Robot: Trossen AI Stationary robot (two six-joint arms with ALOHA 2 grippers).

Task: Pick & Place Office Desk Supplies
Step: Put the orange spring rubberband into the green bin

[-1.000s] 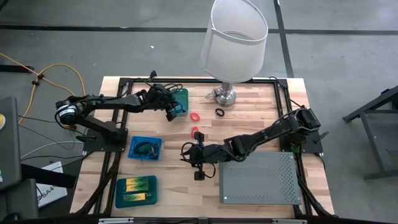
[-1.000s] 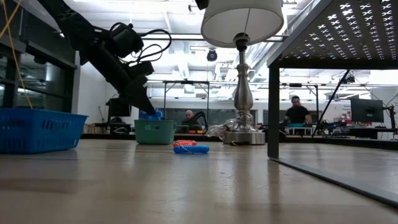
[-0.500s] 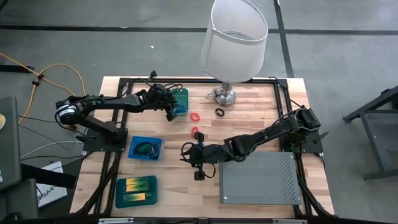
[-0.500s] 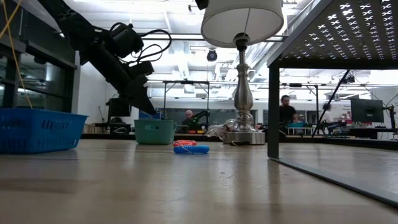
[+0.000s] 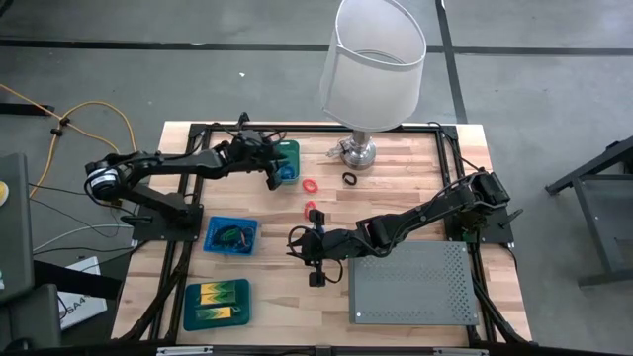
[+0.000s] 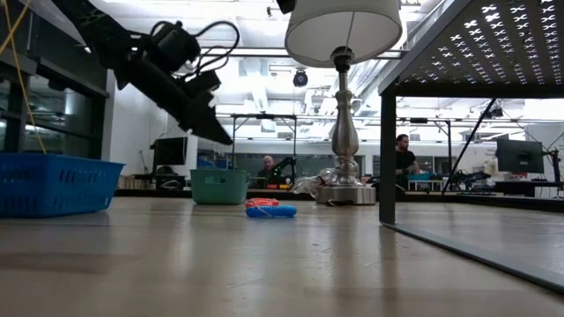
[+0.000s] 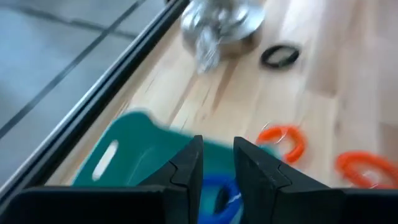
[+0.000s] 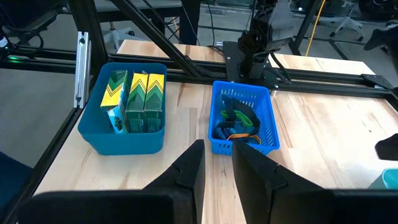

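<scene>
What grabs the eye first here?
The big white-shaded lamp at the table's far edge dominates. Next, the left hand raised over the green bin, a blue loop inside. Red loops and a black ring lie loose mid-table, by the right hand.

My arms (image 5: 188, 163) are black, jointed, looped with black cable; my fingers (image 7: 186, 171) appear matte black.
</scene>
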